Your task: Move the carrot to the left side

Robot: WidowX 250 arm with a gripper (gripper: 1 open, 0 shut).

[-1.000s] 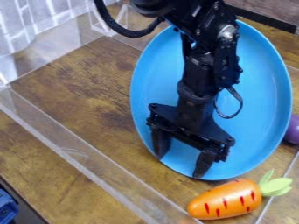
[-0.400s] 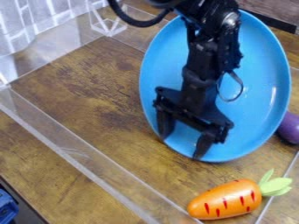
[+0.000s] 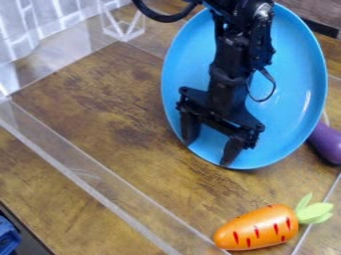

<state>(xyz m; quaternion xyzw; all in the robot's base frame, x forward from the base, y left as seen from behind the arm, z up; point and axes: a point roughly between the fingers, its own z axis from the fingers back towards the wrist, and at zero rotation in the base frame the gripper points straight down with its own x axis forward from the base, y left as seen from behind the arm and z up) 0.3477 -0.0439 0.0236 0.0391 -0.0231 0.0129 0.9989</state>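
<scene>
surface: worn brown wooden tabletop (image 3: 94,110) | enclosure: clear plastic wall (image 3: 80,179) ran diagonally along the near edge | top left: pale, blurred tiled backdrop (image 3: 40,25) | light: even, soft

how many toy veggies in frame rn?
2. The carrot lies on the wooden table at bottom right; the purple eggplant sits at the right edge, cut off, beside the blue plate. Others may be out of frame.

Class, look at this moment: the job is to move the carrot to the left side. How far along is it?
Nothing looks done yet: the carrot lies at the lower right of the wooden table. In hand: nothing, as the gripper hangs open over the blue plate, away from the carrot. Left: reaching it, grasping it and carrying it left.
</scene>
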